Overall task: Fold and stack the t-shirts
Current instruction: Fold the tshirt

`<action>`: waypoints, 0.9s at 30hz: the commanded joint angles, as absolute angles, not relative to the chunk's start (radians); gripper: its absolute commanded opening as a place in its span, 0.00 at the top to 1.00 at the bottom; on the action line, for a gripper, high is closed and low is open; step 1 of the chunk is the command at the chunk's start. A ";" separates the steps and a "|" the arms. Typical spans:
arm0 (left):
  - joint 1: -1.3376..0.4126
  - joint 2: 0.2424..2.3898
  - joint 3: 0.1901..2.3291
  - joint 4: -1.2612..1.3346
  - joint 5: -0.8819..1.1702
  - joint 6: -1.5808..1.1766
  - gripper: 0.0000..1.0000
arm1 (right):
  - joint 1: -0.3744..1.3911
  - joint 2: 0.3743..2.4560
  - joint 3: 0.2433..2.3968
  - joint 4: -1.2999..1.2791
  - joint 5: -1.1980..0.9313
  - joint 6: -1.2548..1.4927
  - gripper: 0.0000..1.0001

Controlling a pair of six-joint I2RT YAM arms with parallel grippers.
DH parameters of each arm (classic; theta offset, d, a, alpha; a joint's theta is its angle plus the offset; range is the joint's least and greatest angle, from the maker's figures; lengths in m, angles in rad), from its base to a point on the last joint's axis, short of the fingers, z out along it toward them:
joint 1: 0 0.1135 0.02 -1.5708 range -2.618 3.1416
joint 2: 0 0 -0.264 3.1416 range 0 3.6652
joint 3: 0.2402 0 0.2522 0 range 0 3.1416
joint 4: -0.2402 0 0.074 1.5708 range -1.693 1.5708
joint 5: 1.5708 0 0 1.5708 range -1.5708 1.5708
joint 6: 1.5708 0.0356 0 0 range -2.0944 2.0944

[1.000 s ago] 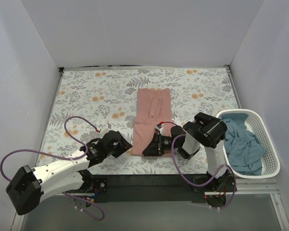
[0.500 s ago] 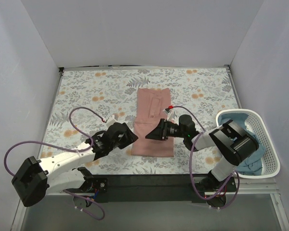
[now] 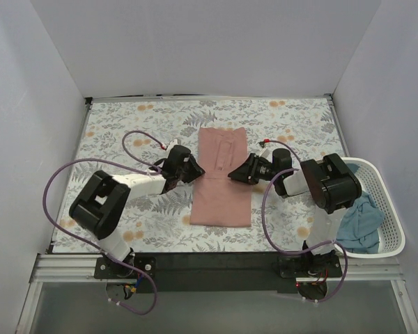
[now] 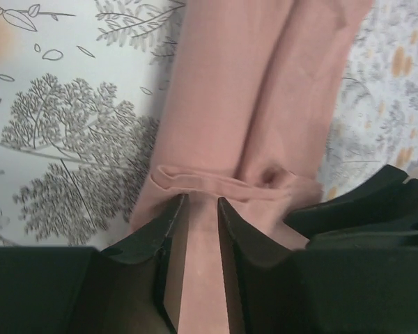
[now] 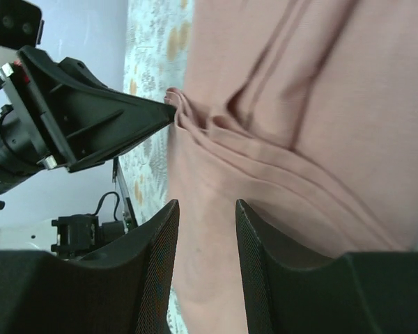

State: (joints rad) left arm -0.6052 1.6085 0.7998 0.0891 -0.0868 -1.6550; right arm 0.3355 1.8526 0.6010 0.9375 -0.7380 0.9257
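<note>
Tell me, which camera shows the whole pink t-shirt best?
The top external view: there the pink t-shirt lies whole, a long folded strip on the floral cloth. Both wrist views show only close-up patches of its folds.

Dusty-pink t-shirt [image 3: 221, 191] on a white cloth [image 3: 125, 132] printed with grey leaves and orange blooms; teal-blue t-shirt [image 3: 357, 224] in a white slotted basket [image 3: 396, 223].

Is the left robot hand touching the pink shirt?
Not touching. In the left wrist view the left gripper has its fingertips just above the pink t-shirt, with cloth bunched into a ridge right at them.
</note>
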 commanded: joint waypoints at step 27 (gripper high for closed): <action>-0.771 1.236 0.821 -0.506 -0.303 -1.416 0.27 | 0.652 1.267 0.739 -0.452 0.101 0.460 0.41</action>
State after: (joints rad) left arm -0.7006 1.2789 0.8448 -0.2855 -0.1669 -1.4467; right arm 0.5713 1.3228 0.7422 -0.1284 -0.1219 0.4641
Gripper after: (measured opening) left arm 0.717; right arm 0.581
